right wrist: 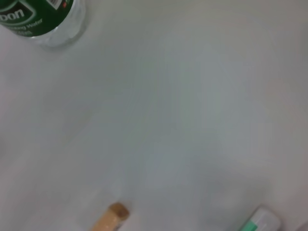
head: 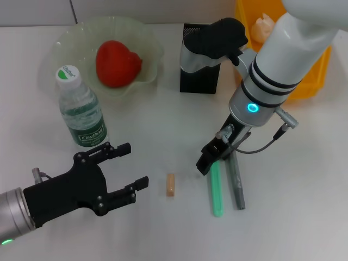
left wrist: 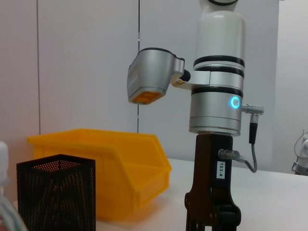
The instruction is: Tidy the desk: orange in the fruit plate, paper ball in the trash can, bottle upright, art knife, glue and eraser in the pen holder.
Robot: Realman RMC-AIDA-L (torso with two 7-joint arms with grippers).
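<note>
White desk (head: 163, 125) holds an upright bottle (head: 81, 111) labelled "Cestbon".

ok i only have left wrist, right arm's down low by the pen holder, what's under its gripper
observer: the right gripper is at the far end of a green stick lying on the table; a grey stick lies right beside it.
operator: and where's the eraser
observer: the eraser lies on the table between the open left gripper and the green stick, touching neither.
</note>
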